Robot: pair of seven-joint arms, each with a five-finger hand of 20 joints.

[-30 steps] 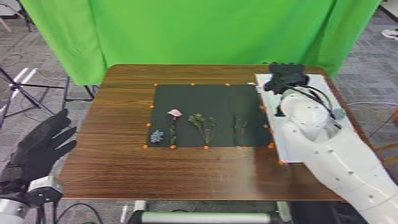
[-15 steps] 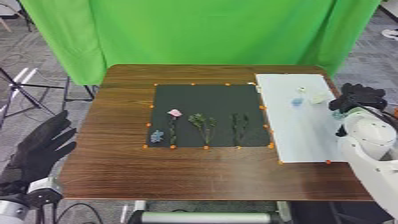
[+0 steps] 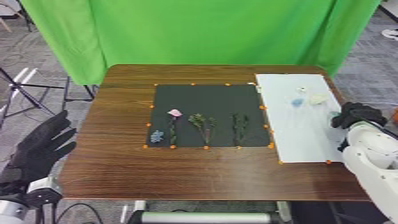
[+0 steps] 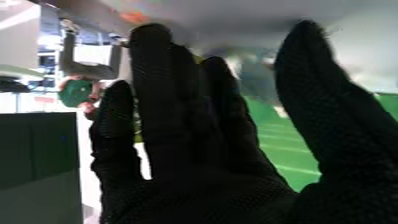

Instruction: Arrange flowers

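My right hand (image 3: 357, 114) is at the right edge of the white sheet (image 3: 295, 135), over a pale teal flower. In the right wrist view my right hand (image 4: 195, 175) has straight fingers and its thumb apart, nothing held. On the black mat (image 3: 209, 97) lie a blue flower (image 3: 157, 136), a pink flower (image 3: 174, 113) on a stem, a green leafy sprig (image 3: 202, 125) and dark green stems (image 3: 240, 127). Farther up the white sheet are a light blue flower (image 3: 298, 102), a pale green flower (image 3: 317, 99) and a small white flower (image 3: 302, 89). My left hand (image 3: 37, 145) is open, left of the table.
The brown table (image 3: 115, 170) has orange markers along the mat and sheet edges. A green curtain (image 3: 213, 35) hangs behind it. Tripod legs (image 3: 31, 92) stand on the floor at the left.
My right hand has moved from the far part of the white sheet to its right edge, then slightly back toward me, uncovering the flowers on the sheet. The left hand has stayed still.
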